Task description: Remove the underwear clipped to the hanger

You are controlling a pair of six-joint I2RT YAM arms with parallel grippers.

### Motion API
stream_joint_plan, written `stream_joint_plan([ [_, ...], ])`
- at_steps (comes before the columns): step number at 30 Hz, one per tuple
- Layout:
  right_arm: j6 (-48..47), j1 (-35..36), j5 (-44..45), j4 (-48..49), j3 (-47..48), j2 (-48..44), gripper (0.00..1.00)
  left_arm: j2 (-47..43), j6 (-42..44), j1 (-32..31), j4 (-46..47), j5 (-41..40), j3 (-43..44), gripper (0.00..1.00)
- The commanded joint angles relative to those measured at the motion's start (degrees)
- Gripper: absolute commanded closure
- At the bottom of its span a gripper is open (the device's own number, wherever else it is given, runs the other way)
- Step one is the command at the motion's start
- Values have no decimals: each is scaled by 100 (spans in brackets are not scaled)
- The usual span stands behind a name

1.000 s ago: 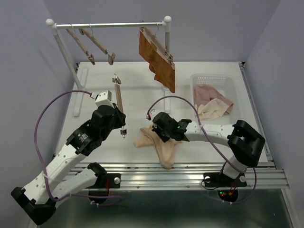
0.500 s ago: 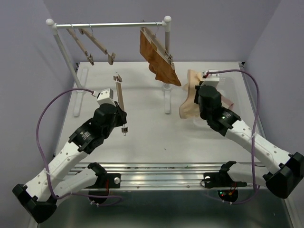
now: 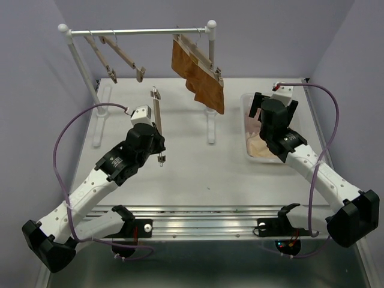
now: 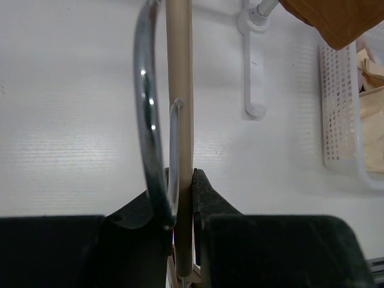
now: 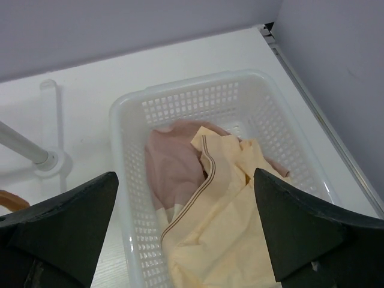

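Observation:
An orange-brown underwear (image 3: 197, 73) hangs clipped to a wooden hanger (image 3: 203, 60) on the rack; a corner of it shows in the left wrist view (image 4: 336, 21). The cream underwear (image 5: 240, 222) lies in the white basket (image 5: 120, 150) on top of the pink underwear (image 5: 174, 168). My right gripper (image 5: 186, 234) hangs open above them (image 3: 273, 111), holding nothing. My left gripper (image 3: 157, 137) is shut on the bar of a bare wooden hanger (image 4: 180, 90), whose metal hook (image 4: 144, 90) points toward my left wrist camera, above the table's left middle.
The rack's rail (image 3: 138, 31) spans the back, with two empty wooden hangers (image 3: 114, 57) at its left end. Its white feet (image 3: 210, 126) rest on the table; one foot (image 4: 255, 78) lies ahead of the left gripper. The basket (image 3: 247, 102) stands at the right.
My right gripper carried the cream underwear from the table's front into the basket and opened, dropping it there. My left arm moved the bare hanger a little toward the back.

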Motion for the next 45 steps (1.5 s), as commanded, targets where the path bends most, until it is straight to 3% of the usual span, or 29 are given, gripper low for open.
stream_joint_plan([
  [1,202,11,-216,257,72,-239,0,92,208,5,488,96,390,100],
  [7,290,11,-251,248,10,-301,0,707,471,5,717,79,969,100],
  [17,334,11,-427,319,-69,-468,0,2561,1051,31,682,-405,2806,100],
  [35,281,11,-225,723,-403,-1022,0,4654,1675,874,-777,-889,6558,100],
  [45,246,11,-181,732,-403,-1136,0,4777,1869,1577,-645,-555,6850,100],
])
